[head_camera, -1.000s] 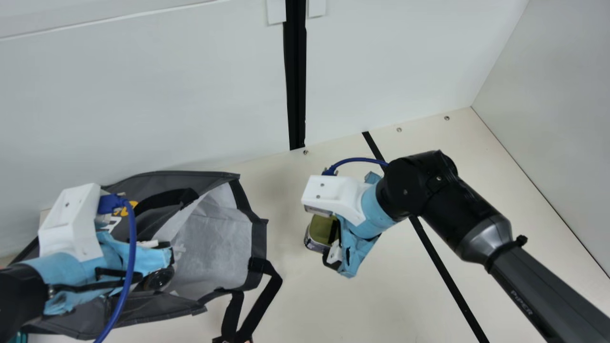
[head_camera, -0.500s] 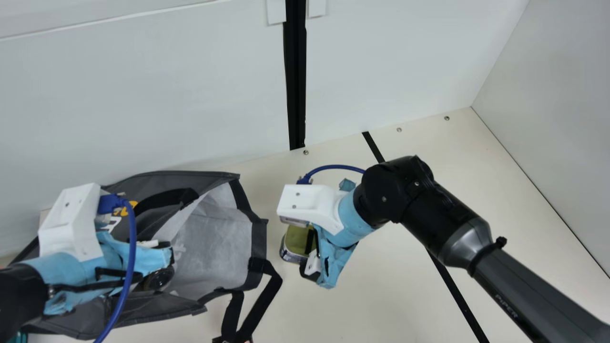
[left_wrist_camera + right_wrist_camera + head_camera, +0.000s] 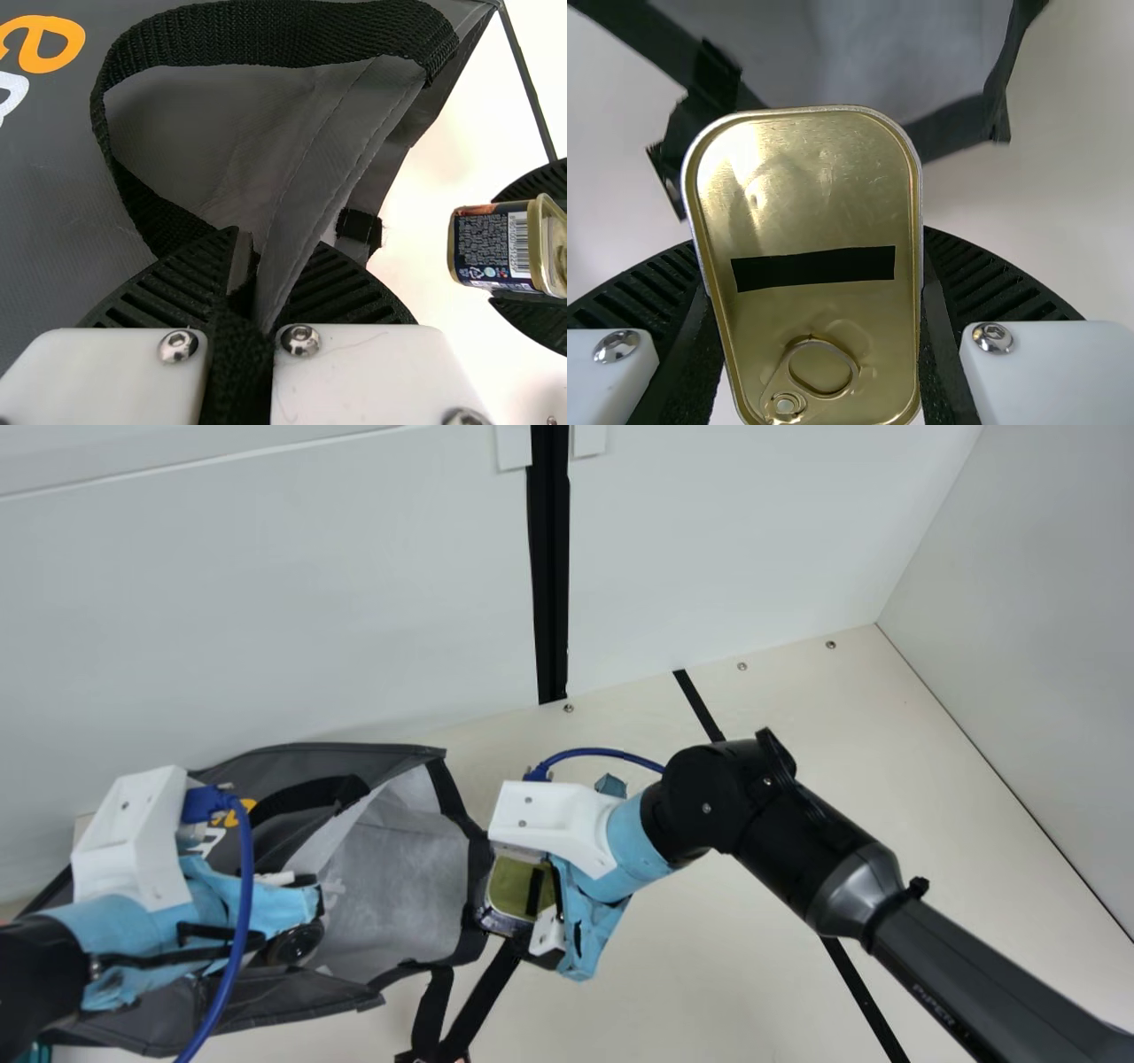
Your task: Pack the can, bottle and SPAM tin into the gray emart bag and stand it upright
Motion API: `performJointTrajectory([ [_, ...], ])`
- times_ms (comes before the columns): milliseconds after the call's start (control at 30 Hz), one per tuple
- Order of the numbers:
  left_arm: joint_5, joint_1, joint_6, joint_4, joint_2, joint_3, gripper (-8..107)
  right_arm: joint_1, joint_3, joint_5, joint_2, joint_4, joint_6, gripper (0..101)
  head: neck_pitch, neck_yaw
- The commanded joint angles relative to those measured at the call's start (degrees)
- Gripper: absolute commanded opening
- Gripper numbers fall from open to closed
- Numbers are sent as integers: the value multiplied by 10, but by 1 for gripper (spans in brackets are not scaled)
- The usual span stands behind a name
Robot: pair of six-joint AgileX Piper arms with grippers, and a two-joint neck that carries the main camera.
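Note:
The gray bag [image 3: 390, 886] lies on its side at the left, its mouth facing right. My left gripper [image 3: 292, 899] is at its upper side; in the left wrist view my left gripper [image 3: 257, 297] is shut on the bag's edge [image 3: 306, 204]. My right gripper [image 3: 540, 908] holds the SPAM tin [image 3: 518, 886] right at the bag's mouth. The right wrist view has the gold tin [image 3: 815, 212] between the fingers of my right gripper [image 3: 815, 301], the bag opening beyond. A dark round bottle or can end [image 3: 295, 943] shows inside the bag, partly behind the left gripper.
Black bag straps [image 3: 478, 1001] trail toward the front edge of the cream table [image 3: 691, 974]. A white wall [image 3: 266, 602] stands behind the bag, and another wall [image 3: 1036, 691] rises at the right.
My right arm has moved left with the tin, from above the table's middle to the bag's mouth. My left arm and the bag have stayed still.

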Motion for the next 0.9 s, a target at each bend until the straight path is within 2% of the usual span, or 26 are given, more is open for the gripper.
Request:
performJointTrajectory([
  [0,0,0,0,0,0,0,-8,1,4,-8,2,22,-6,0,-13,0],
  [467,0,0,0,0,0,0,-8,20,13,-73,17,113,-43,0,-13,0],
  [867,0,0,0,0,0,0,-8,47,8,-116,42,157,-53,0,-13,0],
])
